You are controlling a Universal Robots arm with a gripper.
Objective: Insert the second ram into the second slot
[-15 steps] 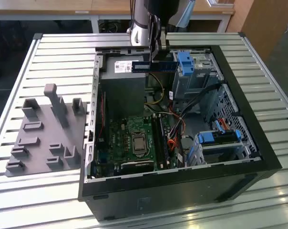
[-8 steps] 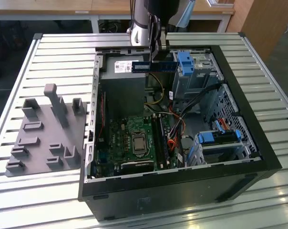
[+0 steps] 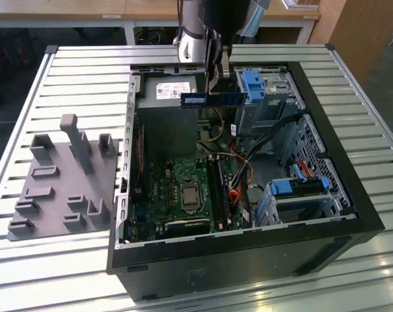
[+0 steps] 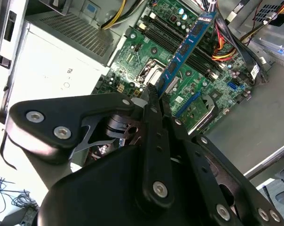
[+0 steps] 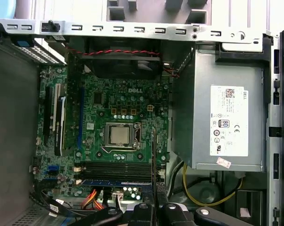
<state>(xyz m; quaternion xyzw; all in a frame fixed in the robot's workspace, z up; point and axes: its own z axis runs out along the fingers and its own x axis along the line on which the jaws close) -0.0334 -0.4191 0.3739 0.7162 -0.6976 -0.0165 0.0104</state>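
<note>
Black jaws pinch the ram [image 4: 184, 51], holding it above the motherboard [image 5: 97, 117] inside the open case [image 3: 356, 218] on the counter [image 3: 73, 71].

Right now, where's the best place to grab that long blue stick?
Pinch the second ram by its two flat faces, midway along the top edge, coming from above, as the gripper does. It's thin and hangs level, so a middle hold balances it and leaves its bottom edge free.

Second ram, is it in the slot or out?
Out. The gripper holds the second ram level in the air above the open case, clear of the motherboard.
</note>
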